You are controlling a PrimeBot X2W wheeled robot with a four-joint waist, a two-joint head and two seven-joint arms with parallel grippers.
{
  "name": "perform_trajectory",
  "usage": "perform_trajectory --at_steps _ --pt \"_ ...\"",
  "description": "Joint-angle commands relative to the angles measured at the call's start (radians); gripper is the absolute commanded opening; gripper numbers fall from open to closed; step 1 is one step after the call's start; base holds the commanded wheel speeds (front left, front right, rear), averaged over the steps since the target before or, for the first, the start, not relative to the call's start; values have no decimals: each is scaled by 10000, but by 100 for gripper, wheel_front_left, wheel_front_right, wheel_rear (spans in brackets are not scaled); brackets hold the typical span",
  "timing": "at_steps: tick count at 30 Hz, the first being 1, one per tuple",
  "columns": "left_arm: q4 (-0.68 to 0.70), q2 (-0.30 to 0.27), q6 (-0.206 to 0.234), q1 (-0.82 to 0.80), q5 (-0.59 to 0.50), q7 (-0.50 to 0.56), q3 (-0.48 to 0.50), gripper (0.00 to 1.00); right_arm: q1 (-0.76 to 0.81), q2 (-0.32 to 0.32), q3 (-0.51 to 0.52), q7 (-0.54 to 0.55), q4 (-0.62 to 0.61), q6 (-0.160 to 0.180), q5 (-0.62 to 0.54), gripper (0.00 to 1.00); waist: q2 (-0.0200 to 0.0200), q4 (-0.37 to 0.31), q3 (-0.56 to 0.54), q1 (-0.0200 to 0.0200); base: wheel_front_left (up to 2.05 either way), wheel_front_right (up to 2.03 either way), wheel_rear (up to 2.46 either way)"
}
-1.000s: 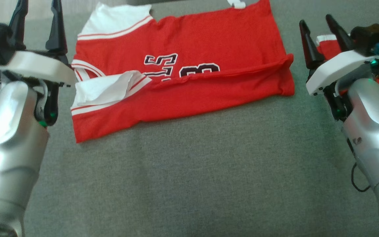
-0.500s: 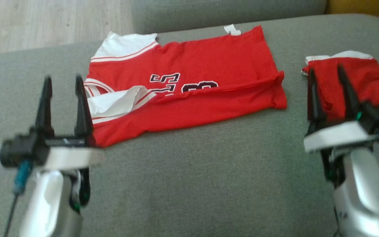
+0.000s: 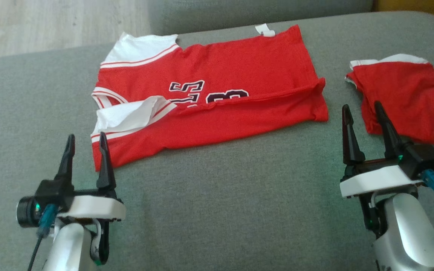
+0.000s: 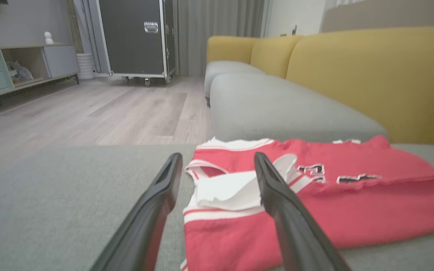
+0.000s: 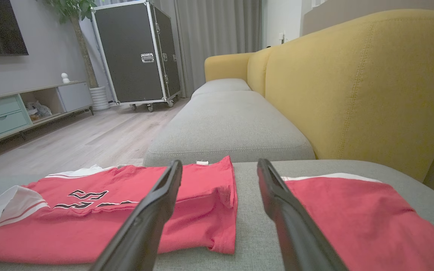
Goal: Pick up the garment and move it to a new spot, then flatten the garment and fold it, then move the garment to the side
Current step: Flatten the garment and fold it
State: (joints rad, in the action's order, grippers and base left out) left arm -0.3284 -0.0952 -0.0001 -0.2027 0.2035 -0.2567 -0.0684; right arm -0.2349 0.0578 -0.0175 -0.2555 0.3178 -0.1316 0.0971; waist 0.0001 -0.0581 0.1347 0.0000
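Moved: the jersey lies as it did half a second ago, while both hands have drawn back toward the robot.
Jersey: red with white trim, on the grey sofa seat, its near long edge already folded up over the number and a white sleeve turned back at the left end.
Long axis: runs left to right across the robot's front, neck end to the left, hem to the right.
Left hand: fingers spread and empty, its tips just beside the jersey's near left corner; the left wrist view looks straight along that end.
Right hand: fingers spread and empty, level with the gap past the hem, close to the second red garment folded at the right.
Nearer arm: the left, by a clear margin.
Next move, as a judgement: the fold likely needs both ends taken, so the right hand must shift inward toward the hem.
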Motion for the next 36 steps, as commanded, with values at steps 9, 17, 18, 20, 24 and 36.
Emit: perform_trajectory --at_steps 9,17,18,20,24,36 --pt "-3178 -526 356 -1985 -266 850 350 100 -611 -74 -528 -62 -586 9 314 100 -1 -372 755 0 0 0 0" --pt "-4719 -764 556 -2558 -261 1899 308 100 -768 -75 -734 -62 -694 9 479 100 -1 -628 1030 0 0 0 0" --pt "-4891 -767 532 -2600 -259 2080 265 100 -777 -75 -752 -62 -710 9 499 100 -1 -643 1046 0 0 0 0" --pt "-5181 -771 454 -2655 -228 2404 198 100 -803 -75 -793 -62 -727 9 521 100 -1 -674 1069 0 0 0 0" --pt "-5442 -831 311 -2722 -147 2593 115 0 -903 -75 -684 -62 -729 9 441 100 -1 -682 1047 0 0 0 0" --pt "-3787 -755 223 -3179 -180 360 -61 0 -2043 -75 156 1201 1309 9 -285 100 -1 -235 921 0 0 0 0"
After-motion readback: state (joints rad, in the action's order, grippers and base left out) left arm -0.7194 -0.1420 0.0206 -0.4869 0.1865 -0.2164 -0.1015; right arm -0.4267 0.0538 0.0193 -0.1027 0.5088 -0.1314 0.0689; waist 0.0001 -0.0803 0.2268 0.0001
